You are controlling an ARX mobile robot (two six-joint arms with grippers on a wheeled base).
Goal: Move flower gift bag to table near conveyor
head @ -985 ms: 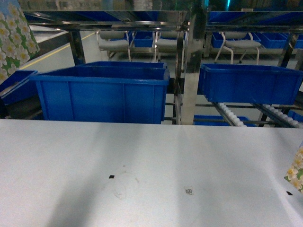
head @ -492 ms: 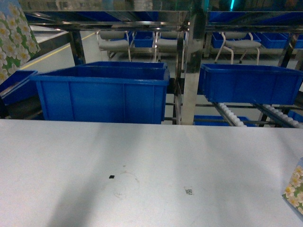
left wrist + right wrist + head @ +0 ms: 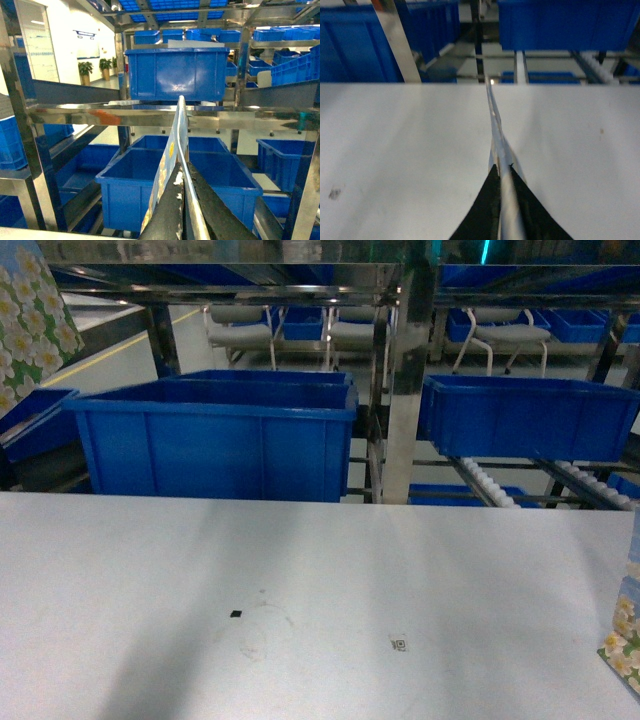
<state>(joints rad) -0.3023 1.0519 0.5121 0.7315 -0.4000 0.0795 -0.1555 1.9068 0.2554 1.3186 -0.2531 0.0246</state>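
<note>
Two floral paper bags here, both pinched edge-on. The right gripper (image 3: pixel 503 172) clamps the top edge of the flower gift bag (image 3: pixel 626 625), hanging low at the table (image 3: pixel 300 580)'s right edge. The left gripper (image 3: pixel 181 192) holds another bag (image 3: pixel 30 320) up high. Thin, light, creasable paper, so I'd grip the stiffer rim near the handle.
</note>
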